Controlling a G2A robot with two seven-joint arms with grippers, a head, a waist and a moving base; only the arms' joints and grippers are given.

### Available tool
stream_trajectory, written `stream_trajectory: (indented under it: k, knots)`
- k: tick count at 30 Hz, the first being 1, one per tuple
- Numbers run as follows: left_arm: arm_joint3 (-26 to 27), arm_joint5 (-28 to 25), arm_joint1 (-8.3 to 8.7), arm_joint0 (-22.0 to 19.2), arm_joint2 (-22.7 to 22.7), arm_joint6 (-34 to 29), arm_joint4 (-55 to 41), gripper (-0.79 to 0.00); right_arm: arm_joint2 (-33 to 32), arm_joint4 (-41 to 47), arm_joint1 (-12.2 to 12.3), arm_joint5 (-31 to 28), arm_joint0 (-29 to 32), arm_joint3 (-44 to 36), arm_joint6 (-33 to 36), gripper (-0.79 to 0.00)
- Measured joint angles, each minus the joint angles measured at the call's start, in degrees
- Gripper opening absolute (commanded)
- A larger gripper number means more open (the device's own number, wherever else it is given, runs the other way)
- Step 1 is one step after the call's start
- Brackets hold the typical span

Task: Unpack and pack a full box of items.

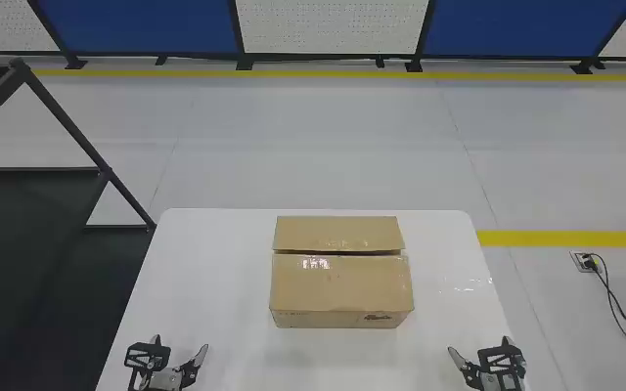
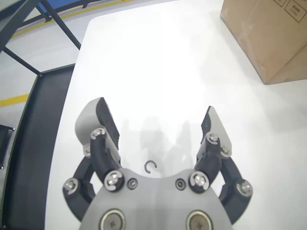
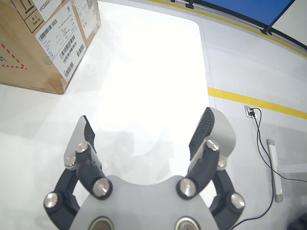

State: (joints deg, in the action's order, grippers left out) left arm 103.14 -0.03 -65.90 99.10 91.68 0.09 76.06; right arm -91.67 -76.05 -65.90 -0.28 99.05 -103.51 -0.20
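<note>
The cardboard box (image 1: 340, 272) sits closed in the middle of the worktop (image 1: 215, 293), well apart from both hands. The left hand (image 2: 157, 113) and right hand (image 3: 146, 117) hang open and empty. The box looks stiff and is likely heavy if full, and the edges of its top flaps seem the best hold.

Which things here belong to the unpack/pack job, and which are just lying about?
Job: box, table, left gripper and right gripper, both open and empty.
Lying about: small C-ring on the table by the left gripper, black rack, floor socket, blue panels.
</note>
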Motion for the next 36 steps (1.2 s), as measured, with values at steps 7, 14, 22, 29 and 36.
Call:
stream_trajectory:
  k: [7,14,22,29,36]
  knots:
    - [0.96,-2.59,-0.09,-0.71,1.29,3.44,-2.20,0.000,-0.48,8.54,-0.02,-7.78,-1.41,-5.17,4.73,0.000]
    - [2.90,-6.56,0.04,-4.69,2.02,4.89,-1.86,0.000,-1.70,29.01,0.18,-17.48,-6.60,-8.72,17.76,0.000]
    - [4.20,-8.94,0.08,-5.07,2.33,4.63,-3.50,0.000,-3.70,41.32,0.59,-18.09,-9.57,-8.47,28.02,0.000]
    - [4.22,-9.01,0.07,-5.10,2.27,4.59,-3.56,0.000,-3.60,41.30,0.53,-18.03,-9.61,-8.35,27.64,0.000]
    - [3.29,-14.56,-0.01,-10.85,1.77,-2.43,-14.50,0.000,-1.37,55.88,0.16,-19.90,-16.57,-3.02,26.95,0.000]
